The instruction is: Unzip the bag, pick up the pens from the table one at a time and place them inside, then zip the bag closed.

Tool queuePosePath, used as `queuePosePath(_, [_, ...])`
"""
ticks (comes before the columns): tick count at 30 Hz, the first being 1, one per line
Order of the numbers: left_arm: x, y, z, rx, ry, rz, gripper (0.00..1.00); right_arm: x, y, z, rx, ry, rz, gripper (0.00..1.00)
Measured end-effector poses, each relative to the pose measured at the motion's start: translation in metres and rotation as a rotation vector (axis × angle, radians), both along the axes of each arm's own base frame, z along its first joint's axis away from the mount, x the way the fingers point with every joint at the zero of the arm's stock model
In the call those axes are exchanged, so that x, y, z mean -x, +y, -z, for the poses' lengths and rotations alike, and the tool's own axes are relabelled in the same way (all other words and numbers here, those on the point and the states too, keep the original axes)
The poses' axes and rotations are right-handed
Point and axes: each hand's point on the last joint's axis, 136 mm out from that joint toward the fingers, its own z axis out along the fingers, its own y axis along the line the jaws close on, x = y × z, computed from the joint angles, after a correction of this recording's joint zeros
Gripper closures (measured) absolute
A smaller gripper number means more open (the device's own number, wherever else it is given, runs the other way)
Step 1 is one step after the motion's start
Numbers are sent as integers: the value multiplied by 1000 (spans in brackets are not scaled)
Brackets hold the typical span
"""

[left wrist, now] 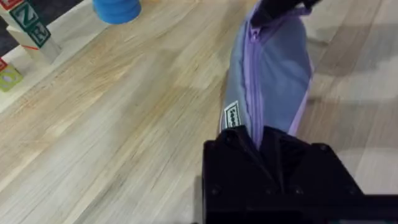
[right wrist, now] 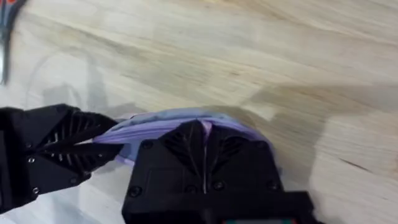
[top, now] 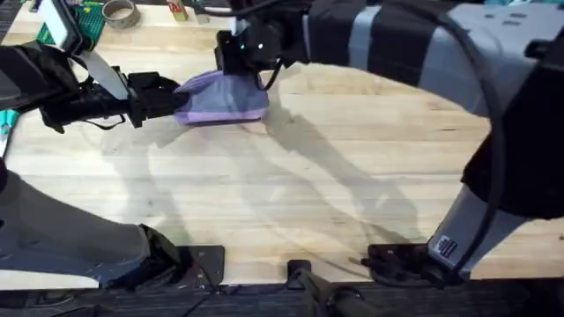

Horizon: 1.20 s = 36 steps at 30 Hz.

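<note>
The lavender bag (top: 225, 99) lies on the table (top: 335, 176) at the back, left of centre. My left gripper (top: 174, 101) is shut on the bag's left end; in the left wrist view its fingers (left wrist: 258, 143) pinch the fabric right at the zipper line (left wrist: 252, 74), which looks closed along its visible length. My right gripper (top: 242, 62) reaches across from the right and is shut on the top of the bag at its far end (right wrist: 204, 134). The right wrist view also shows the left gripper (right wrist: 81, 143) clamped on the bag (right wrist: 155, 124). The pens are out of view.
A tape roll (top: 119, 11) and a green item (top: 84, 19) sit at the back left edge. Teal scissors (top: 4, 123) lie at the far left. A blue cylinder (left wrist: 117, 9) and letter blocks (left wrist: 28, 25) stand beyond the bag.
</note>
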Motion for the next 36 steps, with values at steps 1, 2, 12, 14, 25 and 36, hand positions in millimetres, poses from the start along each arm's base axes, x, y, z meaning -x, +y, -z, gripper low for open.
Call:
queuePosePath(1, [0, -1, 0, 3, -1, 2, 959, -2, -4, -2, 0, 0, 7, 973])
queuePosePath(2, [0, -2, -1, 6, -3, 5, 959, -4, -8, -3, 2, 0, 13, 973])
queuePosePath(12, [1, -4, -1, 30, 2, 7, 958, -33, -87, 2, 134, 22, 151, 973])
queuePosePath(14, [1, -3, 0, 33, 7, 6, 958, -42, -111, 5, 165, 31, 203, 973])
queuePosePath(25, [3, -4, 0, 39, 17, 4, 958, -42, -117, 5, 123, 76, 188, 973])
queuePosePath(36, [3, -4, 0, 39, 17, 4, 958, -31, -106, -34, 92, 2, 115, 660])
